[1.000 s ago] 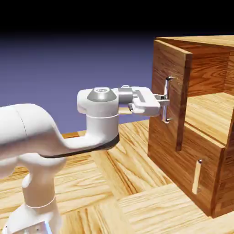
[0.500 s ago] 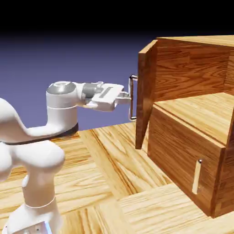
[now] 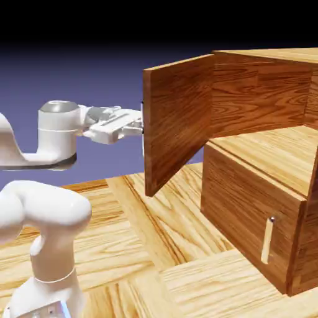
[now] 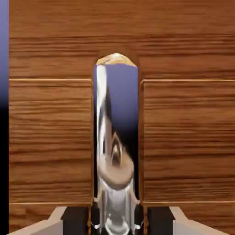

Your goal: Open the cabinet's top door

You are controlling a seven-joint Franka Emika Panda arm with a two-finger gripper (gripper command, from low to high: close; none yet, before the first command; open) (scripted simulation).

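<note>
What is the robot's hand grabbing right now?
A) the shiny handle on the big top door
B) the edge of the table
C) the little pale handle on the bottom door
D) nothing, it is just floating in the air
A: the gripper is shut on the shiny bar handle of the top door, which stands swung out from the cabinet; the hand view shows the bar between the fingertips.

It was a rendered simulation scene: a wood-plank table (image 3: 149, 236) under the gripper (image 3: 140, 128), a flat blue-violet backdrop (image 3: 74, 81) behind it.
</note>
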